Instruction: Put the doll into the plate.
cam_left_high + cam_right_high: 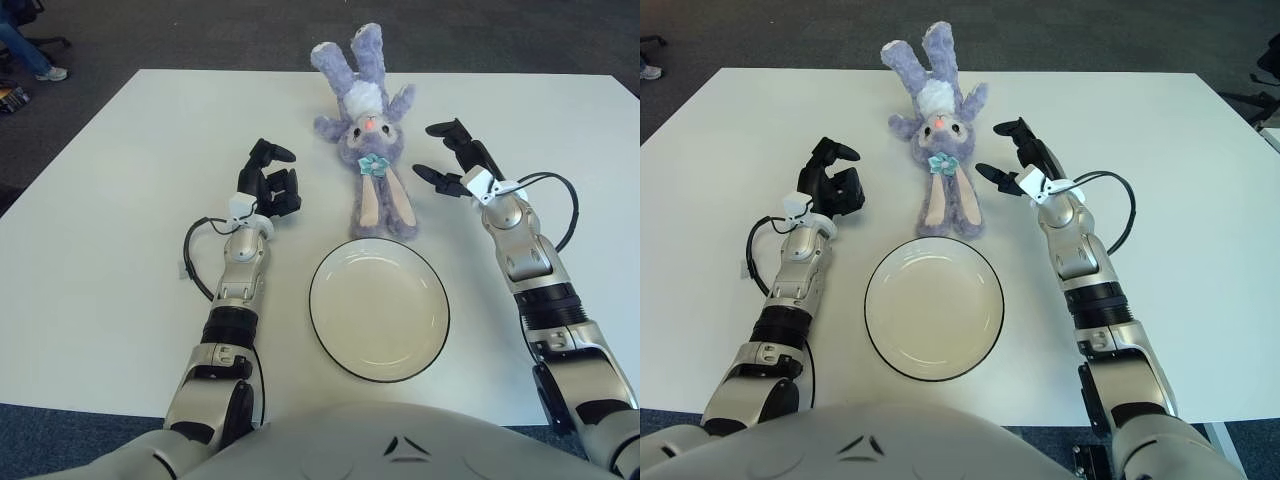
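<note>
A purple plush bunny doll (367, 135) lies on its back on the white table, legs pointing away from me and long ears toward the plate. A cream plate (378, 308) with a dark rim sits just in front of the ears. My right hand (452, 158) hovers beside the doll's right side, a small gap away, fingers spread and holding nothing. My left hand (268, 185) shows to the left of the doll, well apart from it, fingers curled on nothing.
The white table (120, 180) runs wide on both sides, its far edge just short of the doll's feet. Cables loop off both forearms. Dark carpet lies beyond, with a person's legs (25, 45) at the far left.
</note>
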Motion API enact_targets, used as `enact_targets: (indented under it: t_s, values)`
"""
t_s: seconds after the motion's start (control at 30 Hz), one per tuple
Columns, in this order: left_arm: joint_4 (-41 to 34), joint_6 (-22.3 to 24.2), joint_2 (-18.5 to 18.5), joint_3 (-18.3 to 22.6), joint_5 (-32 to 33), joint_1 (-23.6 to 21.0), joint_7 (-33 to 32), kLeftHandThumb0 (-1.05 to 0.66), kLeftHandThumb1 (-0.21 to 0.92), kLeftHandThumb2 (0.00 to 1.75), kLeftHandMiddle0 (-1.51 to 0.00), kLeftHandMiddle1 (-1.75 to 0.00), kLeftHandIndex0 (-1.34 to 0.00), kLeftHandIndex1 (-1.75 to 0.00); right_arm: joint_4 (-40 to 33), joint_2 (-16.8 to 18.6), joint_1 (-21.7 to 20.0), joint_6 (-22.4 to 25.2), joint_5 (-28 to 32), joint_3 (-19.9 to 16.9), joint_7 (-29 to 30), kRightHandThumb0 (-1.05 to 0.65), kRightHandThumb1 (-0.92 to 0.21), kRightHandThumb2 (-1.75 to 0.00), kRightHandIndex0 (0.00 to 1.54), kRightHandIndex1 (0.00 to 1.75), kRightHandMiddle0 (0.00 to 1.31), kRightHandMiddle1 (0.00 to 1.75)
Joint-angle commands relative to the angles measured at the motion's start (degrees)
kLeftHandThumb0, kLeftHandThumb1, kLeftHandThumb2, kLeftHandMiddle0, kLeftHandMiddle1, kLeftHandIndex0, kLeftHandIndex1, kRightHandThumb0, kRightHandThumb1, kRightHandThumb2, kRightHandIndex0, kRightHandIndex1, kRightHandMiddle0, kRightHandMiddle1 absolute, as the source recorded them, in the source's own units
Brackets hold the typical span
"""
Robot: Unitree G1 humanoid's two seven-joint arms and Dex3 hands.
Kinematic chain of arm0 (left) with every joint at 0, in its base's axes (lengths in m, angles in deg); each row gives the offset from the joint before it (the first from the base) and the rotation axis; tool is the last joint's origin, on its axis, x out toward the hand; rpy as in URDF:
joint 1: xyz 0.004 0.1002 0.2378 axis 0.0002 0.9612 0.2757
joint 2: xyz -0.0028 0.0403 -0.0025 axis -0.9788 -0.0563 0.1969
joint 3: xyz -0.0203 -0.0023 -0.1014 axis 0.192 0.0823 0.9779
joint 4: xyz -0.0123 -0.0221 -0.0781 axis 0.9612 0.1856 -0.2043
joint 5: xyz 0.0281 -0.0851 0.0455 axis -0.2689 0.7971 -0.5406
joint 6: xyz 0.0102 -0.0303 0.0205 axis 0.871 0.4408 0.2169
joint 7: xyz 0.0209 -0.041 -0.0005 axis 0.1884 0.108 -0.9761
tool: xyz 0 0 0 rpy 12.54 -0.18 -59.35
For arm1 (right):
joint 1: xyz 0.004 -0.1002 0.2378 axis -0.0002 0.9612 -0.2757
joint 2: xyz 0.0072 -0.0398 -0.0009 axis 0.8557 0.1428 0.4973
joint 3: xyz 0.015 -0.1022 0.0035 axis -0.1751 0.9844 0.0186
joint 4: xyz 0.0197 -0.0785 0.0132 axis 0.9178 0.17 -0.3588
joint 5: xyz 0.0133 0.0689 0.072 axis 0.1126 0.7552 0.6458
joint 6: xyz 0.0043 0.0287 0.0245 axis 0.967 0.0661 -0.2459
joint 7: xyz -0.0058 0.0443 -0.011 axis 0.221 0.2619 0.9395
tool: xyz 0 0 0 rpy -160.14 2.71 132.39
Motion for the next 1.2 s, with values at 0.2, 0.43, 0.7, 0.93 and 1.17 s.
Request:
enact_targets:
  t_s: [0.2, 0.43, 0.7, 0.93, 1.17]
  values:
    - [2.6, -0.8, 0.4, -0.2, -0.3, 5.4, 0.1, -0.42, 0.50, 1.08, -1.15, -1.75, -0.46, -1.75, 5.4, 1.0, -3.8, -2.8, -2.5, 1.1, 2.8, -1.02, -0.92, -0.42, 0.01, 0.30, 0.00, 0.68]
    - [2.9, -1.3, 0.4, -0.2, -0.1, 5.4, 0.3, -0.42, 0.50, 1.08, -1.15, -1.75, -0.46, -1.75, 8.8, 2.3, -6.2, -3.6, -3.6, 2.1, 3.7, -1.02, -0.92, -0.40, 0.00, 0.29, 0.00, 0.65]
    - [3.3, -1.7, 0.4, -0.2, 0.0, 5.3, 0.5, -0.42, 0.51, 1.08, -1.17, -1.75, -0.46, -1.75, 13.4, 4.3, -10.0, -2.4, -4.0, 2.7, 4.6, -1.04, -0.92, -0.41, 0.01, 0.27, 0.00, 0.68]
    - [3.4, -2.0, 0.4, -0.3, 0.0, 5.3, 0.6, -0.42, 0.50, 1.08, -1.18, -1.75, -0.47, -1.75, 21.9, 5.9, -15.0, -4.4, -3.9, 2.4, 6.8, -1.05, -0.92, -0.39, 0.04, 0.29, 0.00, 0.68]
    - [3.6, -2.2, 0.4, -0.3, 0.2, 5.3, 0.9, -0.42, 0.50, 1.09, -1.18, -1.75, -0.47, -1.75, 26.8, 6.5, -17.6, -6.8, -4.4, 2.9, 9.6, -1.05, -0.92, -0.28, 0.02, 0.62, 0.00, 0.68]
